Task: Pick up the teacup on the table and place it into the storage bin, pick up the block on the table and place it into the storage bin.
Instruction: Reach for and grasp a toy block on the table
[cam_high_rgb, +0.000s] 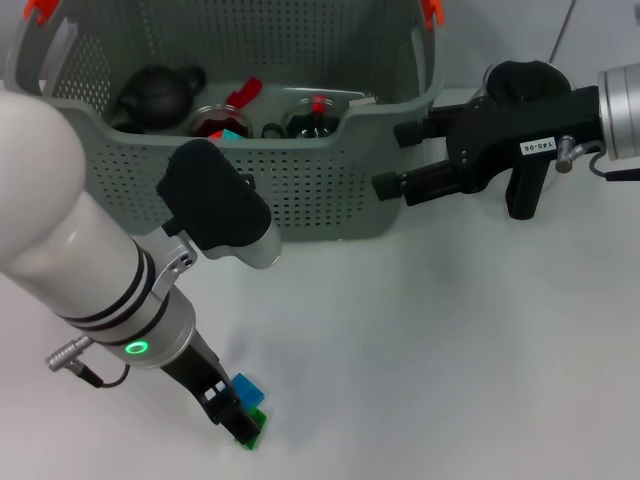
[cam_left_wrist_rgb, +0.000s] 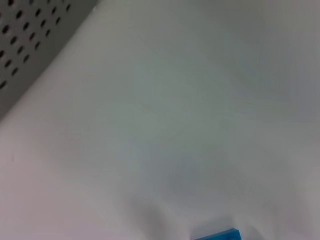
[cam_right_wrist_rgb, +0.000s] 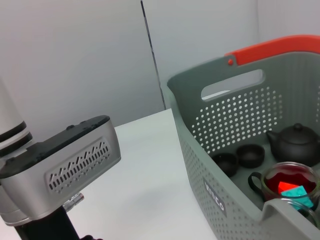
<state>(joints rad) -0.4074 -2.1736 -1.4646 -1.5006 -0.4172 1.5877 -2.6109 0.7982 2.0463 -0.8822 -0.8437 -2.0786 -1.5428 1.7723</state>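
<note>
The storage bin (cam_high_rgb: 330, 190) stood at the twelve o'clock side of the white table (cam_high_rgb: 450, 350) in the head view, its perforated front wall facing the robot and orange-red clips (cam_high_rgb: 430, 10) on its handles. Inside it lay a dark teapot (cam_high_rgb: 155, 92), a glass cup holding red and teal pieces (cam_high_rgb: 222, 125), and a second glass cup (cam_high_rgb: 315, 118). The right wrist view also showed two small dark teacups (cam_right_wrist_rgb: 237, 159) on the bin's floor, side by side near the teapot.

The left gripper (cam_high_rgb: 232, 408) was down at the table at about seven o'clock, well apart from the bin. Its black fingers were open at the block (cam_high_rgb: 250, 400), a small stack with a blue piece above a green one, which sat at the tabletop; whether it rested on the surface or was just lifted could not be told. In the left wrist view only a blue edge of the block (cam_left_wrist_rgb: 220, 235) showed, with a corner of the bin's wall beyond.

The right gripper (cam_high_rgb: 395, 160) hung at about two o'clock, just beside the bin's right end, its two black fingers spread apart and holding nothing.
</note>
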